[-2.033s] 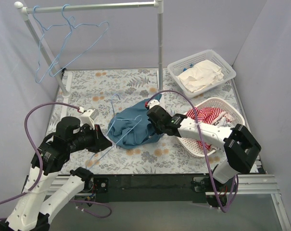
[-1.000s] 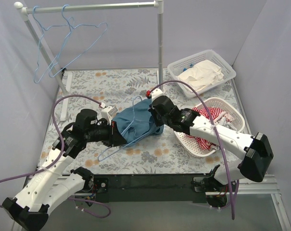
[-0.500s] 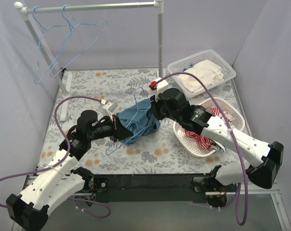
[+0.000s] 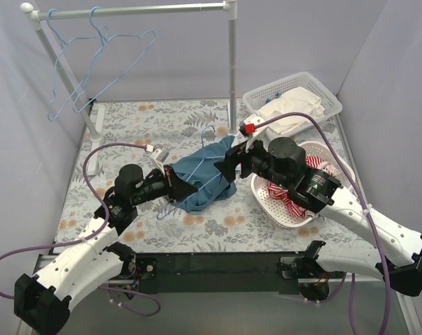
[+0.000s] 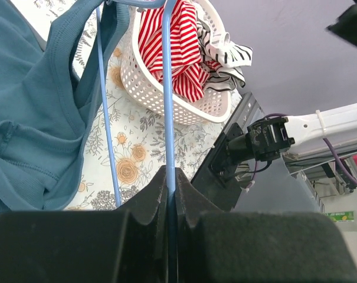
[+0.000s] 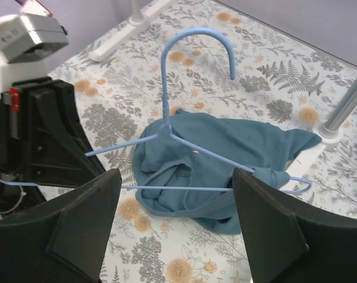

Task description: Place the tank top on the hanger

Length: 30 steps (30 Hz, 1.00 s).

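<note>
The teal tank top [image 4: 197, 183] lies bunched on the flowered table, partly threaded on the light-blue wire hanger [image 4: 209, 132]. In the right wrist view one strap [image 6: 272, 177] loops over the hanger's [image 6: 208, 154] right end, and the hook stands up. My left gripper [image 4: 185, 185] is shut on the hanger's wire [image 5: 168, 106] partway along its lower bar, the jaws pinching it [image 5: 171, 177]. My right gripper [image 4: 229, 162] hovers open above the right part of the tank top [image 6: 225, 147], with nothing between its fingers [image 6: 177, 177].
A round white basket [image 4: 272, 204] with a red-and-white striped garment [image 4: 289, 201] stands under the right arm. A rectangular basket [image 4: 292, 82] of white cloths is at the back right. A rack [image 4: 232, 70] at the back carries two more hangers [image 4: 92, 63].
The right gripper has opened, let go of the tank top and risen. The left gripper, still shut on the hanger, has pushed it slightly rightward.
</note>
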{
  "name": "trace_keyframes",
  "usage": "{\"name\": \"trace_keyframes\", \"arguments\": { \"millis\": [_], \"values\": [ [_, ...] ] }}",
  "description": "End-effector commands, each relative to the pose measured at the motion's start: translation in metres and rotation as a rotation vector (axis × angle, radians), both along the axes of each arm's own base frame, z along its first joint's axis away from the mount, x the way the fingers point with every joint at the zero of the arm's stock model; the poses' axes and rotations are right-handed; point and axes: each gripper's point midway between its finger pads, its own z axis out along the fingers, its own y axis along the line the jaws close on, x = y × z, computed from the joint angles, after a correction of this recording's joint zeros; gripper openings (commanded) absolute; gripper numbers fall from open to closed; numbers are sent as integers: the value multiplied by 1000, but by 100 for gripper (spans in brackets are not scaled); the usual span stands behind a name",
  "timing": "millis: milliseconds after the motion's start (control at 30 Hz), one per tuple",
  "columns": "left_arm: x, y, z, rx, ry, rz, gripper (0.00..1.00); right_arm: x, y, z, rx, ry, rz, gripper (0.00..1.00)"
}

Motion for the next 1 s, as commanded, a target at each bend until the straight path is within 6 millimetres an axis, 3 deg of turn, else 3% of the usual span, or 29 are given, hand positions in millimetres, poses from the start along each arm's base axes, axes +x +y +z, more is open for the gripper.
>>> {"name": "trace_keyframes", "arguments": {
  "millis": [0, 133, 300, 500, 667, 700, 733, 767, 833, 867, 900, 933, 967],
  "values": [
    [6, -6, 16, -58, -84, -1, 0, -1, 22, 20, 106, -61, 86, 80],
    [7, -11, 18, -75, -96, -9, 0, 6, 44, 9, 106, -10, 123, 74],
    [7, -17, 16, -79, -107, -20, 0, 28, 54, -2, 108, 9, 54, 72],
    [7, -22, 13, -71, -112, -26, 0, 49, 68, -12, 118, 22, 7, 56],
    [6, -22, 7, -63, -105, -19, 0, 54, 68, -13, 142, 13, -18, 38],
    [7, -22, 7, -62, -107, -15, 0, 54, 68, -14, 140, 13, -17, 31],
    [8, -22, 6, -61, -102, -10, 0, 54, 68, -15, 136, 12, -16, 13],
    [9, -22, 6, -61, -95, -4, 0, 55, 67, -16, 132, 8, -21, 5],
    [11, -22, 6, -59, -85, 7, 0, 59, 63, -22, 101, -3, -49, 1],
    [15, -22, 4, -50, -72, 24, 5, 61, 60, -24, 91, -10, -64, 1],
    [18, -21, 3, -47, -57, 45, 28, 63, 56, -27, 68, -26, -78, 1],
    [21, -19, 4, -44, -47, 69, 40, 67, 50, -29, 53, -40, -113, 1],
    [24, -17, 5, -37, -36, 94, 45, 69, 46, -31, 36, -52, -129, 1]
  ]
}}
